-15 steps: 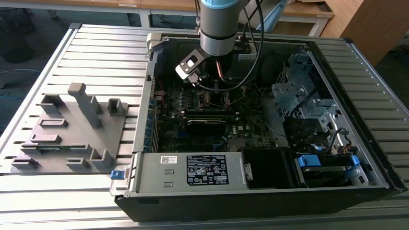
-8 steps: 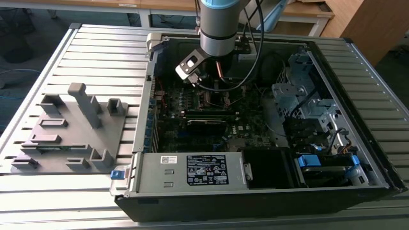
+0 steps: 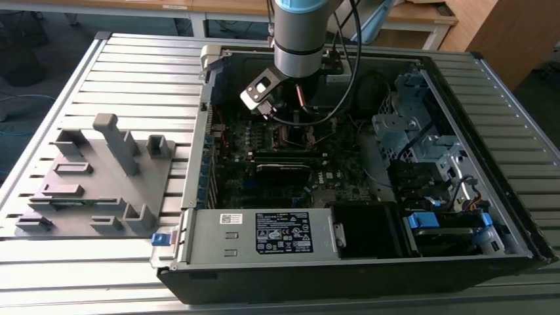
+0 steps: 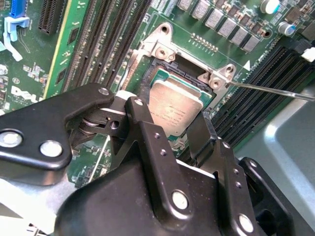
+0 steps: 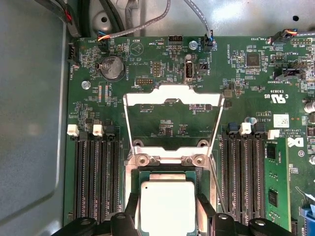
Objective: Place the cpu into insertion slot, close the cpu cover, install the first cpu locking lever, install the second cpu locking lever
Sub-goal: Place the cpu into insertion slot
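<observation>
Starting on the exterior view's left: a grey moulded fixture (image 3: 96, 177) sits on the slatted metal surface (image 3: 131, 65), well apart from the action. A small blue tab (image 3: 159, 238) pokes out at the corner of the open computer case (image 3: 350, 275). The case has its power supply (image 3: 262, 233) along the near wall. The arm (image 3: 302, 33) drops straight down into the middle of the case, with the gripper (image 3: 296, 118) low over the green motherboard (image 3: 236, 190). Further right sits the metal drive cage (image 3: 420, 138).

Now the first wrist view, and there it is. The cpu (image 5: 167, 206) lies flat inside the insertion slot (image 5: 130, 179), pale metal face up. The gripper (image 5: 167, 199) straddles it from two opposite sides. Is it clamped on the chip or clear of it? I cannot tell.

The cpu cover (image 5: 172, 97) is swung up off the slot, hinged at the slot's edge, and green board shows through its square cut-out. Black memory strips (image 5: 93, 182) flank the slot on both sides.

The second wrist view gives the same picture. The cpu (image 4: 174, 105) is seated within the silvery rim of the insertion slot (image 4: 145, 56), with the gripper (image 4: 173, 115) right over its near edge. A thin metal locking lever (image 4: 270, 91) juts out from the slot's corner, across the memory strips (image 4: 266, 83).
</observation>
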`<state>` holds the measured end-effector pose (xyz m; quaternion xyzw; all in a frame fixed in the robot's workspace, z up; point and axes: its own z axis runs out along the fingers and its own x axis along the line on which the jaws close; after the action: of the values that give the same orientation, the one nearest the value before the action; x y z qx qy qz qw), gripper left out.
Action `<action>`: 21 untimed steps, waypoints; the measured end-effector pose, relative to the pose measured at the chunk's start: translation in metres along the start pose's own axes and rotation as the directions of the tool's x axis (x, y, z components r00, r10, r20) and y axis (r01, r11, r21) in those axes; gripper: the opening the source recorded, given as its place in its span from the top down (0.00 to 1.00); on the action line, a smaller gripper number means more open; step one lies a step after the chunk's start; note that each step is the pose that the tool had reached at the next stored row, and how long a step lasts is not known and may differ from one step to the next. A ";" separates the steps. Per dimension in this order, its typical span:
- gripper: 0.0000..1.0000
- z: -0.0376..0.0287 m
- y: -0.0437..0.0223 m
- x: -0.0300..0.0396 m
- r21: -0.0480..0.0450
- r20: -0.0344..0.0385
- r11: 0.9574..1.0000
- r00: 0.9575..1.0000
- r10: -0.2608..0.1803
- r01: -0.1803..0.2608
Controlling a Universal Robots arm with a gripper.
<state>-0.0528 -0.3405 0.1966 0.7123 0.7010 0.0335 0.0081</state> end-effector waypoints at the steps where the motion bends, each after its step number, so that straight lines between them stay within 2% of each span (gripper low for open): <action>1: 0.46 0.0000 0.0000 0.0000 0.000 0.000 1.000 1.000 0.000 0.000; 21: 0.46 0.0017 -0.0001 -0.0023 0.000 0.000 1.000 1.000 -0.003 0.003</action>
<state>-0.0528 -0.3427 0.1947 0.7113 0.7020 0.0338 0.0080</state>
